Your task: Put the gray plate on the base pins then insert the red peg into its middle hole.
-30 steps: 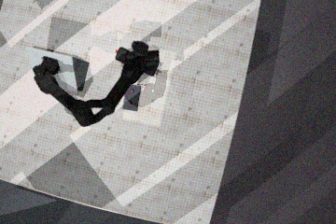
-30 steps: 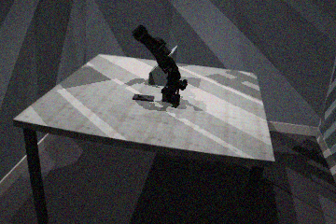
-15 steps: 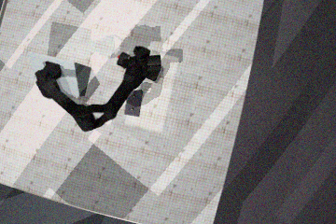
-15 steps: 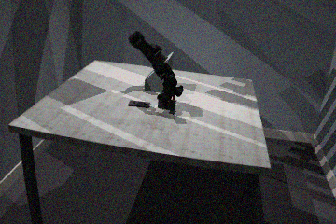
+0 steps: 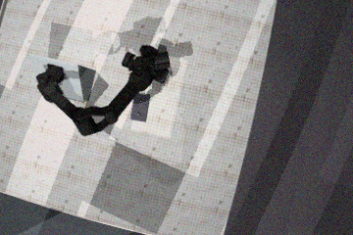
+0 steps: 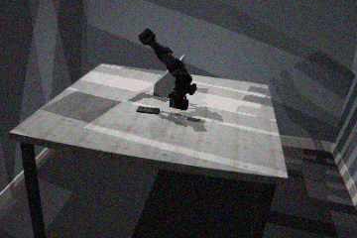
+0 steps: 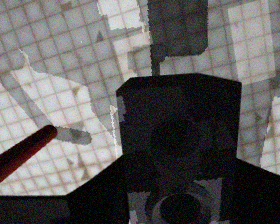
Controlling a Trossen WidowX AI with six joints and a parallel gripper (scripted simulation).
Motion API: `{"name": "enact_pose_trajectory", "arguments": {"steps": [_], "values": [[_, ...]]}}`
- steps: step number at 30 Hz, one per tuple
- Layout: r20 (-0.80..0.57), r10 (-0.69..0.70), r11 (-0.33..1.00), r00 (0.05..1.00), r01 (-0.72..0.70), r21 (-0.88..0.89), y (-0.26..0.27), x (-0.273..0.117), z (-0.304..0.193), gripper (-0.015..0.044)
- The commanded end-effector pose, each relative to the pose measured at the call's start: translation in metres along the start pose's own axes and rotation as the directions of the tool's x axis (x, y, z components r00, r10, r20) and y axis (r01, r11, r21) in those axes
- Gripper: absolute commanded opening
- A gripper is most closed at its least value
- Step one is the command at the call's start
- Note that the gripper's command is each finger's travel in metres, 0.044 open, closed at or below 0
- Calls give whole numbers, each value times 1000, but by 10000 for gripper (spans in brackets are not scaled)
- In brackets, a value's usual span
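My gripper [image 5: 161, 65] [image 6: 179, 101] [image 7: 168, 155] is shut on the gray plate [image 7: 181, 102], one finger on each long side. Two of the plate's round holes show in the wrist view; its near end is cut off there. How far it is off the table I cannot tell. The base [image 5: 140, 114] [image 6: 148, 110] is a small dark block on the table, beside the forearm and apart from the gripper. The red peg [image 7: 26, 151] is left of the plate in the wrist view and seems to stand upright; only a red speck shows in the exterior view. Its top is out of the wrist view.
A pale and dark angular panel [image 5: 86, 79] [image 6: 163, 85] stands near the arm's foot. The table [image 5: 221, 51] [image 6: 223, 151] is crossed by hard shadows and bright bands; its right edge lies well beyond the gripper in the top view.
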State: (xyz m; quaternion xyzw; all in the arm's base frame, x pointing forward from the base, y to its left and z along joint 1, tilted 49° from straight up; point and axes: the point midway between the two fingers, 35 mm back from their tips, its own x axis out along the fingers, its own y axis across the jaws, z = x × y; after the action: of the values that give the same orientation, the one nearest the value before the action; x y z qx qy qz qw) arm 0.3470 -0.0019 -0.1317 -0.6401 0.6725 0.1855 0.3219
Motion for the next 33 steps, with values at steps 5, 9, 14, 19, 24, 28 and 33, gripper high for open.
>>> {"name": "enact_pose_trajectory", "arguments": {"steps": [5,9,14,19,24,28,33], "values": [[8,-2,1000,1000,2,7,-1,-28,1,0],[8,-2,1000,1000,2,7,0,-41,1,0],[7,-2,1000,1000,2,8,1,-57,1,0],[5,-1,1000,1000,1,8,3,-73,0,0],[2,-1,1000,1000,1,9,6,-88,-1,0],[2,-1,1000,1000,1,8,6,-90,-2,0],[9,0,1000,1000,0,-13,0,-85,-12,0]]}}
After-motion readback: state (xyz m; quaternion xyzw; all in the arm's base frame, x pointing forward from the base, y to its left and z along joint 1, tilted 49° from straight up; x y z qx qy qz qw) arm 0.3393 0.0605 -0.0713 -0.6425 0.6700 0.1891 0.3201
